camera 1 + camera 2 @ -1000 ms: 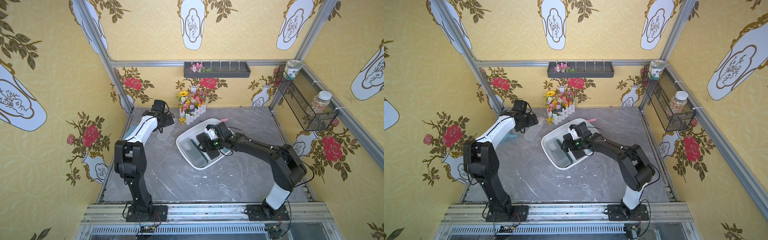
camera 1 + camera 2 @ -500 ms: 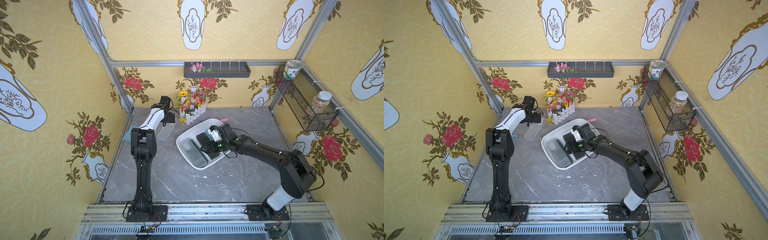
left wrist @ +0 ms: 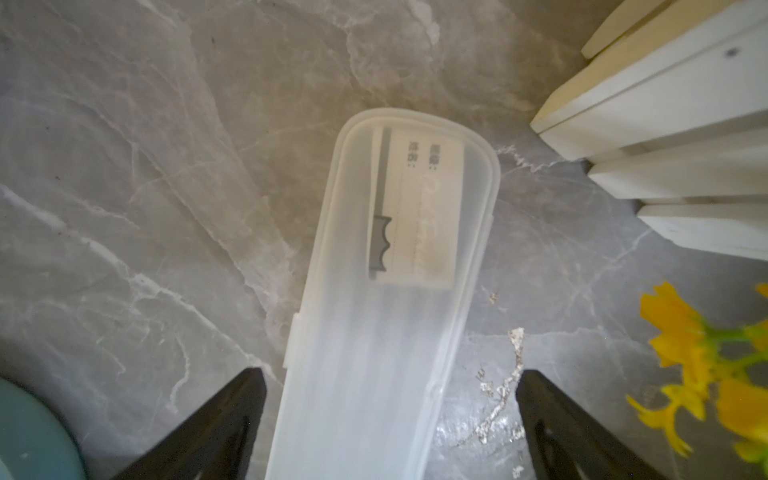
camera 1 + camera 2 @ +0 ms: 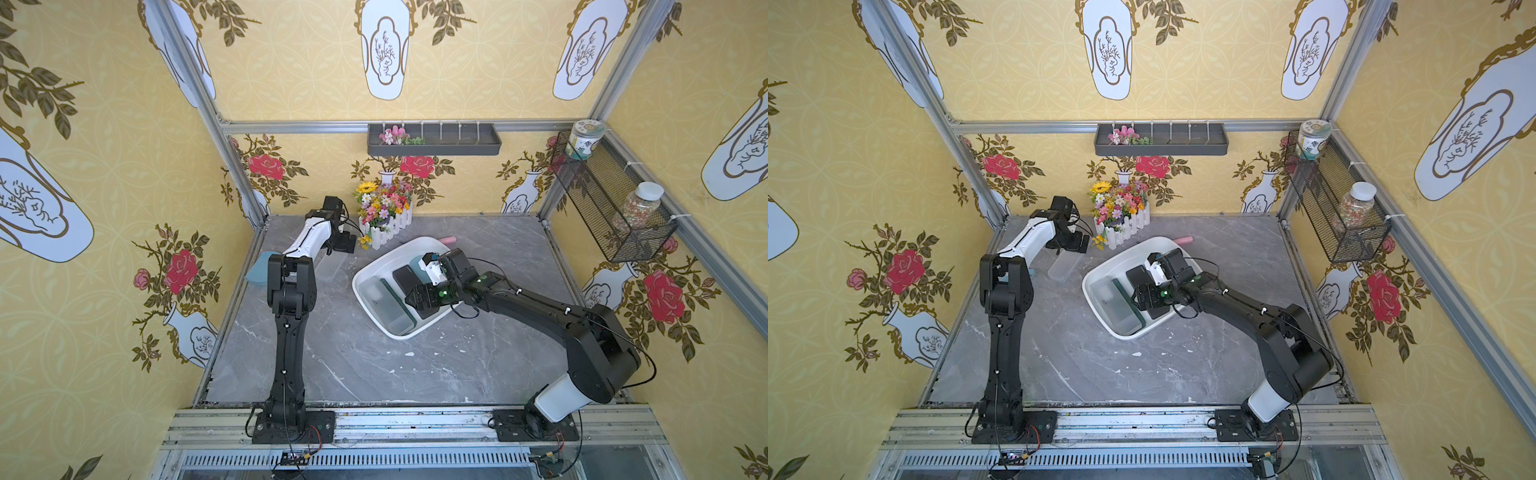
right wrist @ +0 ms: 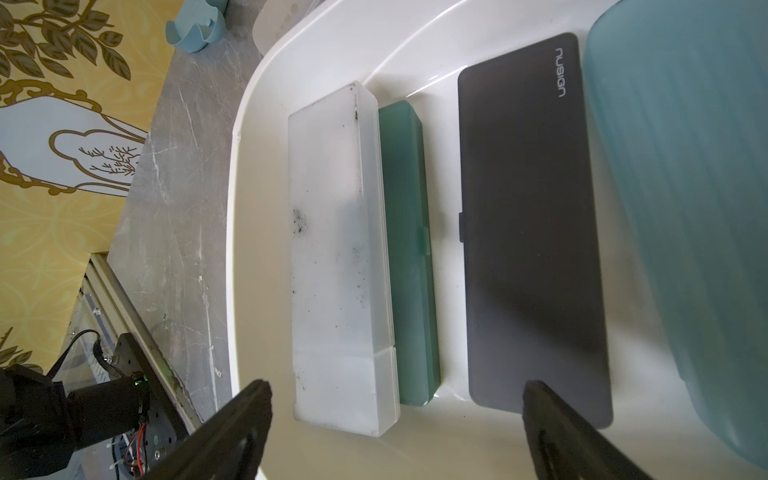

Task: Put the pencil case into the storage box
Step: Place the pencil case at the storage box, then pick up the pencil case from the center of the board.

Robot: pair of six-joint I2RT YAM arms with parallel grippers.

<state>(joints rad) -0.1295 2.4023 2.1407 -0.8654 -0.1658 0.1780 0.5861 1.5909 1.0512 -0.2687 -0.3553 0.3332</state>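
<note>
Fingers open on both arms: our left fingers [image 3: 216, 432] straddled the pencil case [image 3: 386, 291] on the table [image 3: 124, 166], not yet gripped; right fingers [image 5: 232, 428] hovered over the storage box [image 5: 270, 83].

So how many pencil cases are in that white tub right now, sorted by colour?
frosted clear case: 1
green case: 1
black case: 1
teal case, only partly in view: 1
Total in the white tub: 4
</note>
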